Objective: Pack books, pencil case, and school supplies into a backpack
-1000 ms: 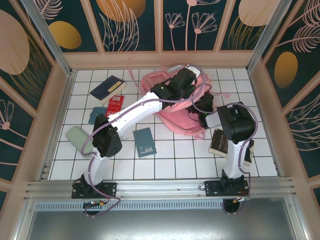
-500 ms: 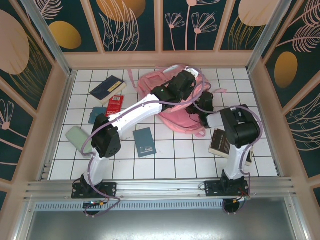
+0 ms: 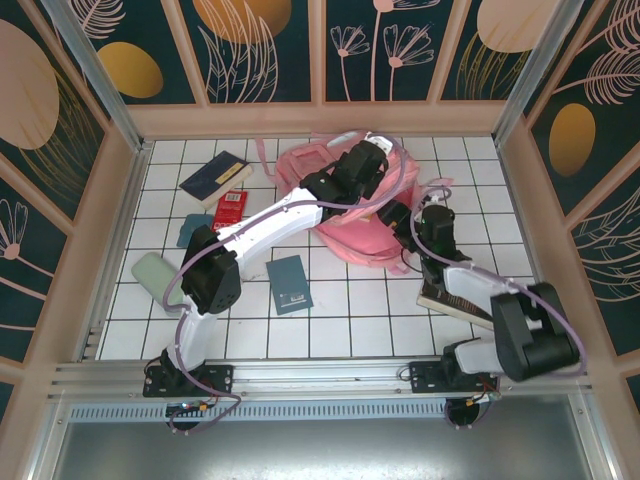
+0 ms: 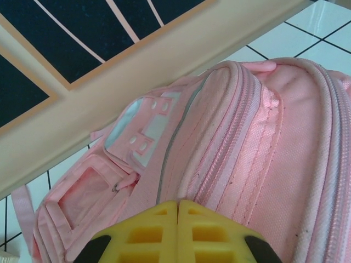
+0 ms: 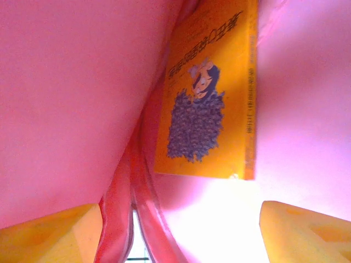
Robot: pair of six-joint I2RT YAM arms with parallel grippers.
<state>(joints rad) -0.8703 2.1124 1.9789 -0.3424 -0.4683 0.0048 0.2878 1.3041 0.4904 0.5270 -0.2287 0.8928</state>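
Right gripper [image 5: 178, 233] inside the mouth of the large pink fabric backpack [image 3: 350, 245], yellow fingers spread wide and holding nothing. Flat yellow book with a blue picture [image 5: 211, 93] lodged further in against the pink lining, clear of both fingers. Probably the moment to back out: draw straight back along the line of entry, jaws wide until past the reddish band [image 5: 126, 186] running up between the fingers, so as not to snag it or drag the book out again. Left gripper [image 4: 178, 227] pressed fully shut at the backpack's top, beside the zip seams. No telling from here whether pinching a fold of cloth or merely closed. Best to hold that side steady and high, to stop the mouth sagging over the wrist on its way out. Once clear, go for the thick dark brown book with white pages [image 3: 435, 293], partly under the right arm on the white tiled table [image 3: 340, 320]. Leave for afterwards the small plain teal book [image 3: 289, 284], the navy book with a tan edge [image 3: 214, 177], the red rectangular piece with white marks [image 3: 231, 209] and the pale grey-teal oblong [image 3: 157, 274], all on the left side and well apart from the backpack's mouth.
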